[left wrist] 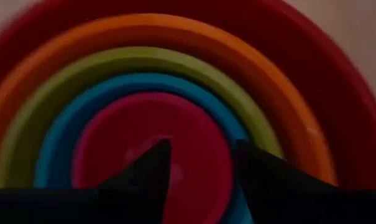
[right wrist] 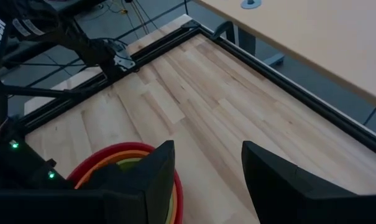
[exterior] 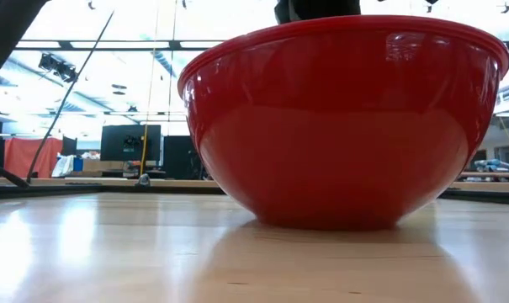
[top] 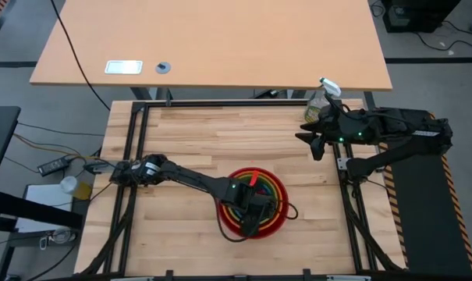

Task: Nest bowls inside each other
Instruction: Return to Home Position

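Note:
Five bowls sit nested one inside the other: red (left wrist: pixel 337 81) outermost, then orange (left wrist: pixel 132 28), olive-green (left wrist: pixel 132 57) and blue (left wrist: pixel 63 130), with pink (left wrist: pixel 144 137) innermost. The red bowl (top: pixel 255 204) stands on its base (exterior: pixel 321 220) on the wooden table, right of the middle and toward the near edge. My left gripper (left wrist: pixel 200 158) hangs open above the stack (top: pixel 255 218), pointing steeply down at the pink bowl, with nothing between its fingers. My right gripper (top: pixel 315 144) waits open and raised at the table's far right; its fingers (right wrist: pixel 207 168) are empty.
A clear spray bottle (top: pixel 323 97) stands at the far right corner, behind my right gripper. Black frame rails (top: pixel 134 156) border the table. A dark cable (top: pixel 289 209) loops beside the red bowl. Bare wood (top: pixel 196 133) lies left of and beyond the bowls.

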You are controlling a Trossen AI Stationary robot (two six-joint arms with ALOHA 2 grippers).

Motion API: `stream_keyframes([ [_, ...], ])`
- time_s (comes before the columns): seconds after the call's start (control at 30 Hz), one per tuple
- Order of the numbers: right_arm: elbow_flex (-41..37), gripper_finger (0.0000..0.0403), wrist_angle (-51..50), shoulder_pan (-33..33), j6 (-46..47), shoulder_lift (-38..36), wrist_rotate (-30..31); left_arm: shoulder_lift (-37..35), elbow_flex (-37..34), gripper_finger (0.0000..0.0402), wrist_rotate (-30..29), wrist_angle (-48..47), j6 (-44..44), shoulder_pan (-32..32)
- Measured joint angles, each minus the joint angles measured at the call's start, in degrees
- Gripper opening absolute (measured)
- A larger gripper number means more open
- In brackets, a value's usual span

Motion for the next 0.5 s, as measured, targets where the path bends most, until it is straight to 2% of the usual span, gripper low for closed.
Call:
stream_keyframes([
  [0.27, 0.0, 0.0193, 0.0, 1.0, -0.2, -0.8, -1.4, -0.4, -1.7, 0.0182, 2.7, 1.2, 0.5, -0.1],
  [0.33, 0.0, 0.0193, 0.2, 3.1, -1.5, -2.1, 1.4, -2.7, -1.7, 0.0181, 1.2, 2.9, 1.2, -0.3],
  [0.5, -0.2, 0.0193, 0.7, 9.3, -3.9, -5.7, 9.1, -6.3, -1.5, 0.0166, 1.5, 5.0, 4.4, 0.6],
])
